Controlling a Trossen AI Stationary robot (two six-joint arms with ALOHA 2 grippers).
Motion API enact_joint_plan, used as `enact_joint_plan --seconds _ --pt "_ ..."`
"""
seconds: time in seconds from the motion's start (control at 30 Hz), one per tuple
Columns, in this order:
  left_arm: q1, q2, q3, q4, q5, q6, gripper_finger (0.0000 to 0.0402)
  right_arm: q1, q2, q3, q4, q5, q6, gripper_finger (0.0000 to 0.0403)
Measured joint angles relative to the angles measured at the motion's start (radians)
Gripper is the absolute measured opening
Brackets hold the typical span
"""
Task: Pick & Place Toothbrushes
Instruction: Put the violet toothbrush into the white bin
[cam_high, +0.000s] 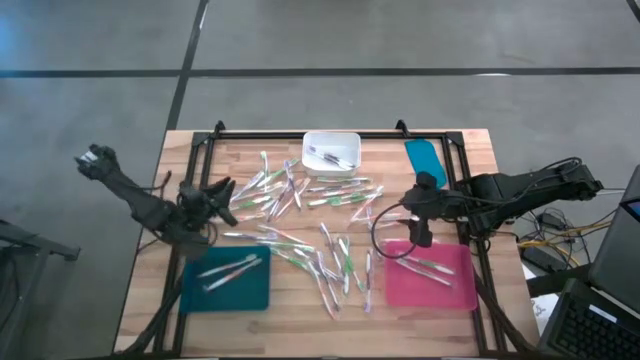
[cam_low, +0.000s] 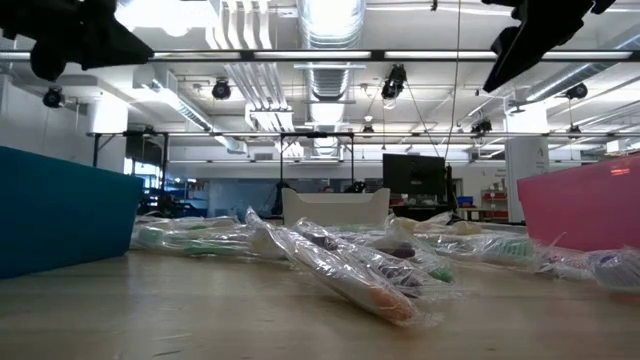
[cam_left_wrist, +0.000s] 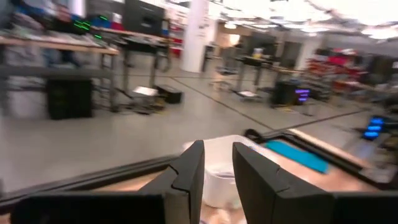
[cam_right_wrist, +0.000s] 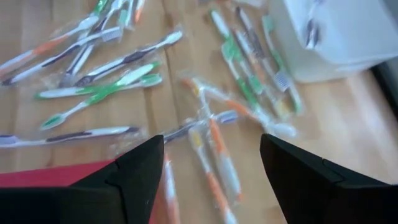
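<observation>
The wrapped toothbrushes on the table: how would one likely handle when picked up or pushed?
Each toothbrush sits in a clear, glossy wrapper, so it may slip between the fingers. It looks thin and probably light, so a push should slide it easily. The loose film crinkles around the stick, so a grip might catch only the wrapper.

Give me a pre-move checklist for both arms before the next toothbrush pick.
1. Right gripper open, nothing between its fingers: ok.
2. Right gripper above the wrapped toothbrushes scattered on the wooden table, beside the flat pink rectangular tray: ok.
3. Left gripper narrow gap, holding nothing: ok.
4. Left gripper lifted off the table, near the flat teal rectangular tray: ok.
5. Both trays already hold toothbrushes, with room left: ok.
6. Small white rectangular bin at the far edge, away from both arms: ok.
</observation>
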Motion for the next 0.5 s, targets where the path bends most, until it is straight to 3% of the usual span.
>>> enact_joint_plan --seconds 0.3,0.5 --pt "0.140 0.165 0.001 0.082 0.002 0.001 0.0062 -0.002 0.000 0.000 0.035 0.121 -0.073 0.0271" --pt "0.227 0.292 0.002 0.242 0.006 0.039 0.0050 -0.005 0.000 0.000 0.036 0.123 -0.073 0.0263"
